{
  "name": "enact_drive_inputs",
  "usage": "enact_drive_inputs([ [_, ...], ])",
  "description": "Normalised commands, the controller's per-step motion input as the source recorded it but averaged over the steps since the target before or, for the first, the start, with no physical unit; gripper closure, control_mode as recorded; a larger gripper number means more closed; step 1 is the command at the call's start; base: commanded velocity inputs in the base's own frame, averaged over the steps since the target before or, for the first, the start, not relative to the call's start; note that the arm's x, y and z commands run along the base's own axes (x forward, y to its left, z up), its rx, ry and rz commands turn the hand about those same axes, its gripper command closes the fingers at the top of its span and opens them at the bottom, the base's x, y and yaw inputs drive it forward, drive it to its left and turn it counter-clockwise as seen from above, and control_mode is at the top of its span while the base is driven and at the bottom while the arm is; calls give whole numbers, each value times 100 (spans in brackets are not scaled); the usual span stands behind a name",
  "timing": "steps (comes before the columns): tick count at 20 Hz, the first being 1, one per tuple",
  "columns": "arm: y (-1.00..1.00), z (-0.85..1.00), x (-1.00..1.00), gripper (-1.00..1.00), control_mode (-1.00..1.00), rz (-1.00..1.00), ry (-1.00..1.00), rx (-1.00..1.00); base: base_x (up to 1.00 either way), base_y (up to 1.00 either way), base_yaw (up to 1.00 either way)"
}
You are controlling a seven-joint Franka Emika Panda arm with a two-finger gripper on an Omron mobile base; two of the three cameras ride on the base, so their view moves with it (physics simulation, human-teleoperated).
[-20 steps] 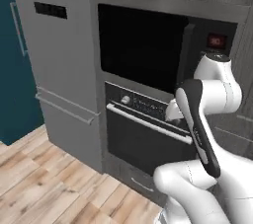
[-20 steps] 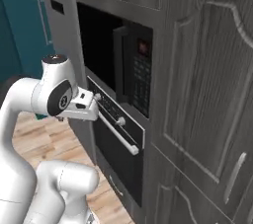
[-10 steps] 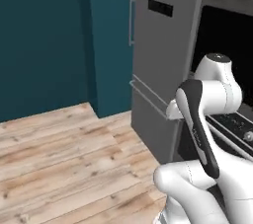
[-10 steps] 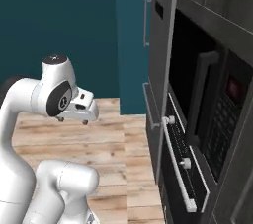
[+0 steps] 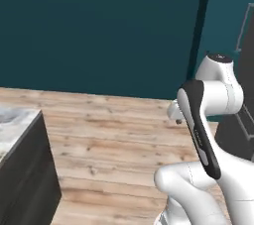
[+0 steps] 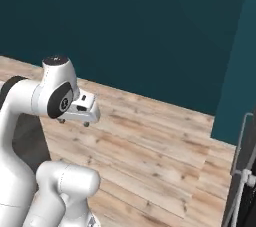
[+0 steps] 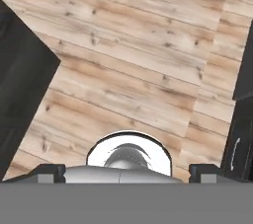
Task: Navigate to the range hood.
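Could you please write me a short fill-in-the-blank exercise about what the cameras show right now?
1. The wall facing the robot is painted dark ____.
2. The floor is laid with light ____ planks.
3. In the left base view, a dark counter with a pale stone-like top stands at the lower ____ corner.
4. The arm is folded close over its base, white with ____ joints.

Missing words: teal; wood; left; dark
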Motion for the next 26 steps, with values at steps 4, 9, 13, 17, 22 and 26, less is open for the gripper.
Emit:
enact_drive_inputs([
  [4, 0, 0, 0, -100, 100, 0, 0, 0, 27, 14, 88],
  [9, 0, 0, 0, -100, 100, 0, 0, 0, 23, 28, 85],
  [13, 0, 0, 0, -100, 100, 0, 0, 0, 17, 67, 74],
  [17, 0, 0, 0, -100, 100, 0, 0, 0, 5, 96, 61],
  [22, 0, 0, 0, -100, 100, 0, 0, 0, 0, 100, 35],
  [26, 0, 0, 0, -100, 100, 0, 0, 0, 0, 100, 33],
])
